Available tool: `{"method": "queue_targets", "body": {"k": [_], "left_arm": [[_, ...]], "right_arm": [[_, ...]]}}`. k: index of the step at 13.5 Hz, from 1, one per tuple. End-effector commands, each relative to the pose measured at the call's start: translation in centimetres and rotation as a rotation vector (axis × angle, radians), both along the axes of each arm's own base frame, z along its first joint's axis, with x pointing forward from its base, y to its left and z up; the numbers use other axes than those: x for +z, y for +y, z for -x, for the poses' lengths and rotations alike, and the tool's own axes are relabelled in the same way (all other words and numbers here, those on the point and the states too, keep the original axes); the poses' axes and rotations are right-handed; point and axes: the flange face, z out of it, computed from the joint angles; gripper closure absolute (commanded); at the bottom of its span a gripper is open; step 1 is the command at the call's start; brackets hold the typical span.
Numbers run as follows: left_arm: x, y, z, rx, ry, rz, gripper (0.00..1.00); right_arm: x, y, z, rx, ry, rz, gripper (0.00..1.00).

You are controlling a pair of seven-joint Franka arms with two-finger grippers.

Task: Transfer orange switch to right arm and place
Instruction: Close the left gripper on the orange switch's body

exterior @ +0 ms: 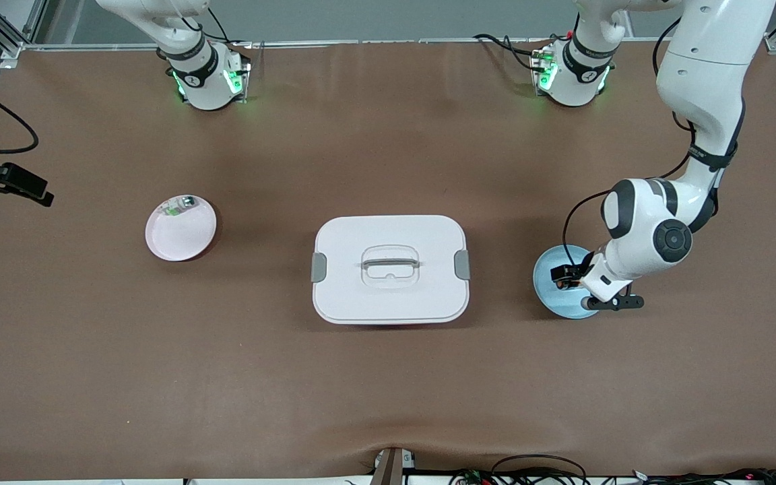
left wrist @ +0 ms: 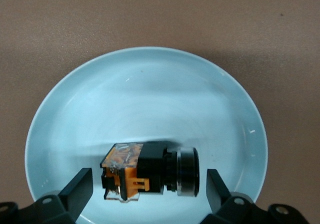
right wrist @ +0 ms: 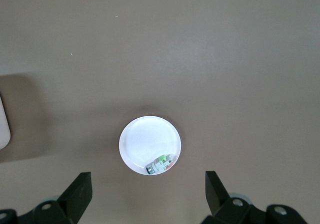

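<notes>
The orange switch [left wrist: 150,171] lies on its side in the light blue plate [left wrist: 150,99], black body with an orange end. My left gripper [left wrist: 149,181] is down in that plate with one finger on each side of the switch; both fingers stand apart from it. In the front view the left gripper [exterior: 566,277] is low over the blue plate [exterior: 550,296] at the left arm's end of the table. My right gripper [right wrist: 148,184] is open and empty, high over the table beside the pale pink plate [right wrist: 145,139]; it shows at the left edge of the front view.
A whitish green-and-silver piece [exterior: 179,205] lies in the pale pink plate [exterior: 179,236] at the right arm's end. A white lidded box [exterior: 390,229] with a handle and grey clips stands mid-table between the plates.
</notes>
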Motion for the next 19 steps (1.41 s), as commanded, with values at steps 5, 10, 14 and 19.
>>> {"method": "queue_targets", "body": {"k": [5,10,14,19], "left_arm": [[-0.5,0.1,-0.8,0.02,-0.002,0.018,0.0],[-1.0,-0.3,-0.6,0.024,0.007,0.018,0.12],[-1.3,-0.2,-0.5,0.028,0.012,0.018,0.69],[1.1,0.1,-0.9,0.055,-0.007,0.025,0.76]], "right_arm": [[0.3,0.0,0.6,-0.002,-0.002,0.016,0.0],[0.3,0.0,0.6,-0.002,-0.003,0.015,0.0],[0.3,-0.1,0.5,-0.003,-0.011,0.017,0.0],[0.1,-0.1,0.4,-0.005,-0.01,0.016,0.0]]}}
